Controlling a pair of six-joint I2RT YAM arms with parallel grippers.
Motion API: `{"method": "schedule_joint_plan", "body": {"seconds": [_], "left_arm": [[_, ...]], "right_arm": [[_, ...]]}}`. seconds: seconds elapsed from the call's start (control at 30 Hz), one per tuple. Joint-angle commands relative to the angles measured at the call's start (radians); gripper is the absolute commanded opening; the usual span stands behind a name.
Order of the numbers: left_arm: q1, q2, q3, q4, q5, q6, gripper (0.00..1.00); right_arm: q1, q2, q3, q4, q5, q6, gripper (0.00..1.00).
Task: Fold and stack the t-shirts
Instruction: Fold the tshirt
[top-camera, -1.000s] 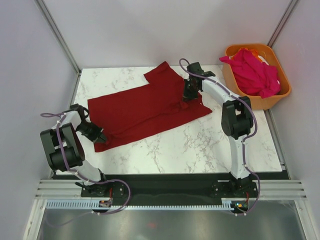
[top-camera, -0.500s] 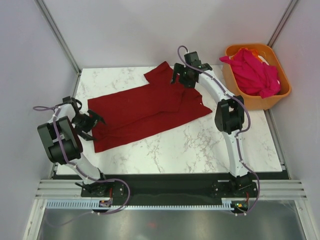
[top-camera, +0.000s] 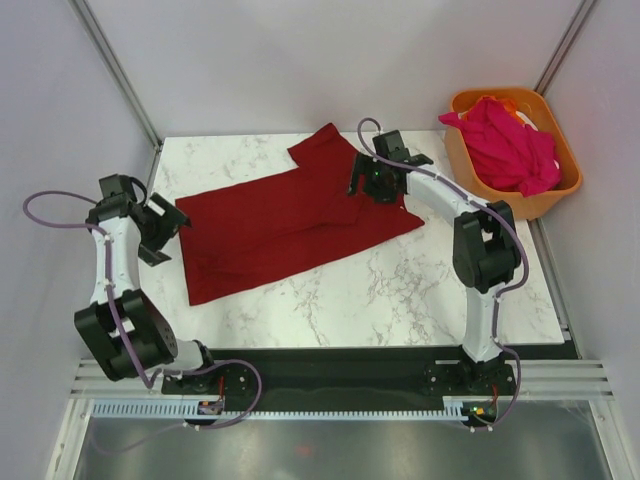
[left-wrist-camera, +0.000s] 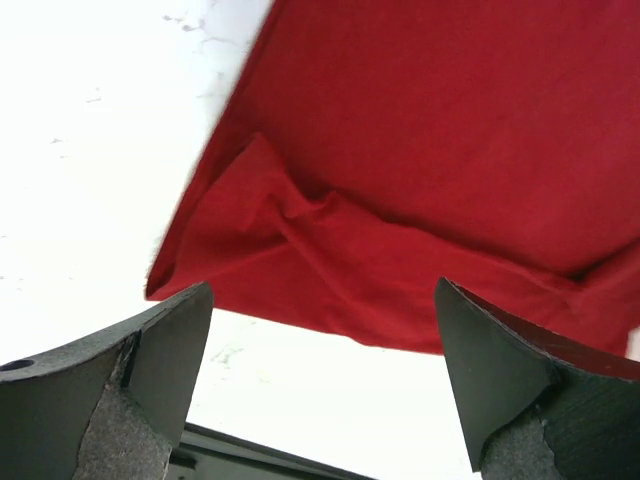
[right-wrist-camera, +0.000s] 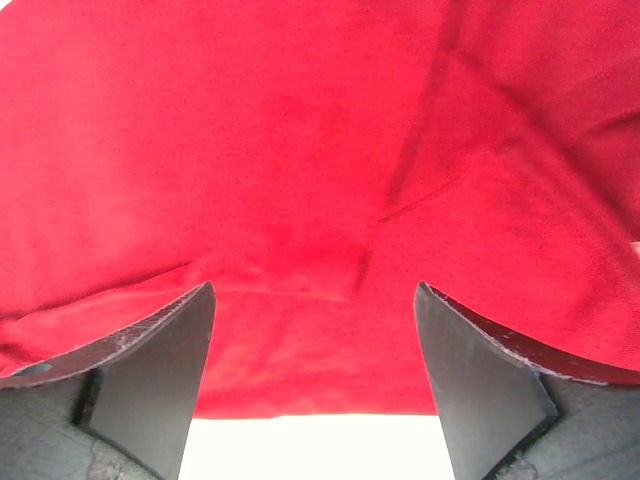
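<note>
Crimson t-shirt lies spread flat on the marble table. We see our left gripper just off its left edge, jaws wide, empty. Our right gripper hovers over its right part, also wide open, nothing held. Pink t-shirt sits in the orange tub.

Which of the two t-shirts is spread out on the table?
The dark red t-shirt lies spread on the marble table; the pink t-shirt sits bunched in the orange tub.
</note>
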Motion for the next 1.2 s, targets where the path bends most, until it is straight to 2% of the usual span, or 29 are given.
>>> {"method": "schedule_joint_plan", "body": {"seconds": [0.0, 0.1, 0.23, 0.7, 0.8, 0.93, 0.97, 1.17], "left_arm": [[-0.036, -0.076, -0.095, -0.008, -0.094, 0.025, 1.0], [-0.084, -0.107, -0.162, 0.034, -0.125, 0.055, 0.98], [-0.112, -0.112, -0.163, 0.037, -0.119, 0.06, 0.97], [-0.128, -0.101, -0.173, 0.04, -0.129, 0.057, 0.96], [-0.135, -0.101, -0.175, 0.038, -0.134, 0.057, 0.96], [-0.142, -0.102, -0.175, 0.038, -0.143, 0.056, 0.96], [-0.144, -0.102, -0.176, 0.038, -0.145, 0.056, 0.95], [-0.15, -0.101, -0.176, 0.038, -0.149, 0.052, 0.95]], "right_arm": [[0.019, -0.006, -0.072, 0.118, -0.079, 0.052, 0.88], [0.032, 0.031, -0.072, 0.142, -0.119, 0.069, 0.83], [0.044, 0.057, -0.068, 0.14, -0.099, 0.075, 0.83], [0.049, 0.108, -0.094, 0.143, -0.076, 0.101, 0.76], [0.05, 0.121, -0.083, 0.149, -0.085, 0.104, 0.64], [0.055, 0.118, -0.072, 0.152, -0.09, 0.112, 0.37], [0.053, 0.115, -0.068, 0.152, -0.087, 0.112, 0.33], [0.064, 0.088, -0.01, 0.151, -0.097, 0.126, 0.2]]}}
